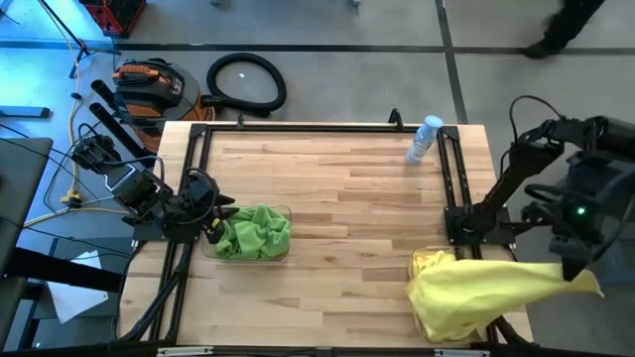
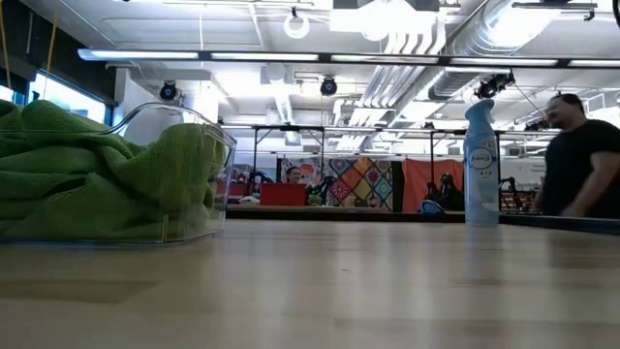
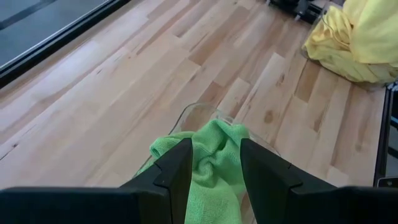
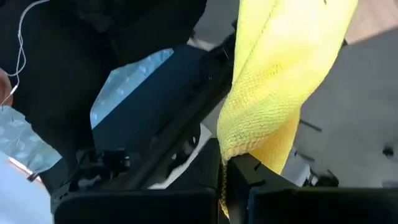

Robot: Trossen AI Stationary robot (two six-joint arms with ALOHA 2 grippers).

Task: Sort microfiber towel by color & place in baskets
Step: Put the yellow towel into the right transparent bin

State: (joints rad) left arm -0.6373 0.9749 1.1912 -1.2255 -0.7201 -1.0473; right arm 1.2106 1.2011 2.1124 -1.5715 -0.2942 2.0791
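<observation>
- Right gripper [image 4: 225, 163], lower right of the high view, is clamped on a yellow towel [image 1: 516, 281] stretched over the yellow pile in its bin [image 1: 422, 261].
- Left gripper [image 3: 214, 163], at centre left, is spread open over green towels [image 1: 254, 232] in the clear bin [image 2: 184, 121].
- Spray bottle [image 1: 424, 139] lies upper right.

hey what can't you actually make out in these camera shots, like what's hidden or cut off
- Yellow towels' basket: high view, only a corner shows; the yellow towels cover it.
- Count of green towels: bunched in their basket, uncountable in any view.
- Left gripper: left wrist view, fingers apart; whether they touch the cloth is unclear.
- Right gripper: the hanging yellow towel drapes over its fingertips.
- Spray bottle: label too small to read.
</observation>
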